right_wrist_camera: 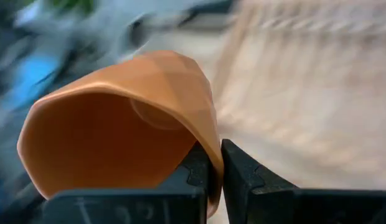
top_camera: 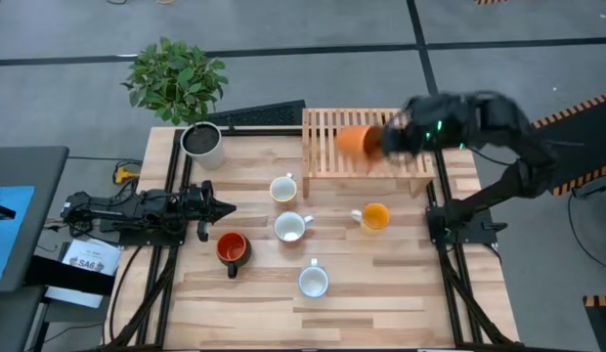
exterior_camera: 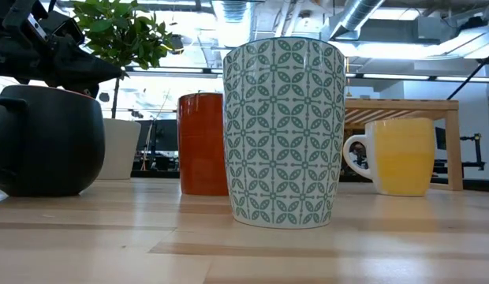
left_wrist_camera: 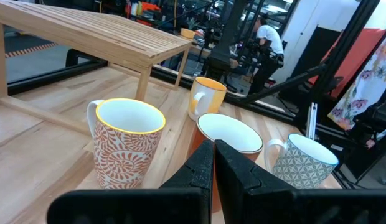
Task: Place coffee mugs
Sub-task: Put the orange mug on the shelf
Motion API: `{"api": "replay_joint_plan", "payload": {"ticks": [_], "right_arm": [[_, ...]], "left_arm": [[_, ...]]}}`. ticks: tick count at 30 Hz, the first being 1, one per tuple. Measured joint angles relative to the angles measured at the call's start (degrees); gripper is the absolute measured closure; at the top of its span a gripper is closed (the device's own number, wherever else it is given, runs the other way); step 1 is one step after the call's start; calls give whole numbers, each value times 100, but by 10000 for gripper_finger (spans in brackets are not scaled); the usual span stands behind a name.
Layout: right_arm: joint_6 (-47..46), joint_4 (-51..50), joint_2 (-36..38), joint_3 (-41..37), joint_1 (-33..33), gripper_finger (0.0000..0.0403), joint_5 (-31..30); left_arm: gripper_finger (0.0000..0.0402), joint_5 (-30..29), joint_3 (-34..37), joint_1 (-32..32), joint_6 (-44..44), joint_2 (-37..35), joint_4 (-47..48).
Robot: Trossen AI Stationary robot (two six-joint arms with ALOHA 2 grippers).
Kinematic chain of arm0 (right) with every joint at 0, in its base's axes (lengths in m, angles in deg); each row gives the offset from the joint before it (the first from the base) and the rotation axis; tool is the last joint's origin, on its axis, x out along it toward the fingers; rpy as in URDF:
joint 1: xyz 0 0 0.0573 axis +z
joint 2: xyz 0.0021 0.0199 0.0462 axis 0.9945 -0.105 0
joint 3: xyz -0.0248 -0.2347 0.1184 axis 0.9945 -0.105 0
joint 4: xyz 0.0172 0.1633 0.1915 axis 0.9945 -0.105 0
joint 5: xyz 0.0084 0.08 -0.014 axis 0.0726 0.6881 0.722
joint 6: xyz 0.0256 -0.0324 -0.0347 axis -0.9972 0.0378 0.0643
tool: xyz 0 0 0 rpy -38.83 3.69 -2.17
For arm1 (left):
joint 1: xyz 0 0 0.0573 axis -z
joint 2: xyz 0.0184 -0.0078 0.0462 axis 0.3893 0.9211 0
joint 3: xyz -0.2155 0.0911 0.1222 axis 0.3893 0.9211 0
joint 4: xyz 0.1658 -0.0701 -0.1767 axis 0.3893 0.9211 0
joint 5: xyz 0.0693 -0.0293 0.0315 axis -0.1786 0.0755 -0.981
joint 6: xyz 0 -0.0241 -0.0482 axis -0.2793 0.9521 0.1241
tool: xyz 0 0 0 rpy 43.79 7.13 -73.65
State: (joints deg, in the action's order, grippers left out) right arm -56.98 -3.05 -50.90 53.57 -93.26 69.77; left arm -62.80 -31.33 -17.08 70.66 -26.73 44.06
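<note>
Orange mug [top_camera: 357, 140] tips on its side over the slatted wooden rack [top_camera: 327, 156], rim pinched by the right gripper [top_camera: 389, 138] (left gripper [top_camera: 225, 206] idles, fingers pressed together, beside the red mug [top_camera: 232, 247]).

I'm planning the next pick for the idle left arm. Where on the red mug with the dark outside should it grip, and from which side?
Grip the rim of the red mug from straight above, one finger inside and one outside. It stands upright with its mouth open upward, and its handle points toward the table's front edge, so take the rim on the left gripper's side, away from the handle. The white mug stands apart, leaving room.
</note>
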Motion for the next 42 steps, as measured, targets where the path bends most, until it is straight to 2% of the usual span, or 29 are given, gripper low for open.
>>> {"api": "replay_joint_plan", "payload": {"ticks": [3, 7, 14, 19, 26, 30, 42], "right_arm": [[332, -921, -109, 335, -952, 360, -249], [933, -723, -79, 158, -2114, 360, -65], [2049, -753, -331, -334, -4049, 360, 728], [2776, -732, -544, -651, -5026, 360, 1406], [3186, -732, -844, -825, -5114, 360, 1344], [3199, -719, -977, -949, -5040, 360, 923], [3170, -714, -1305, -1322, -5140, 360, 715]], "left_arm": [[401, -2, 2, 0, 0, 1, -2], [401, -2, 1, -1, 0, -1, -2], [402, -2, 2, -2, 0, 0, -2], [401, -1, 1, -2, 0, 0, -2], [401, -2, 2, -1, 0, 0, -2], [401, 0, 0, -2, 0, -1, -2], [402, -1, 1, -1, 0, 1, -2]]}}
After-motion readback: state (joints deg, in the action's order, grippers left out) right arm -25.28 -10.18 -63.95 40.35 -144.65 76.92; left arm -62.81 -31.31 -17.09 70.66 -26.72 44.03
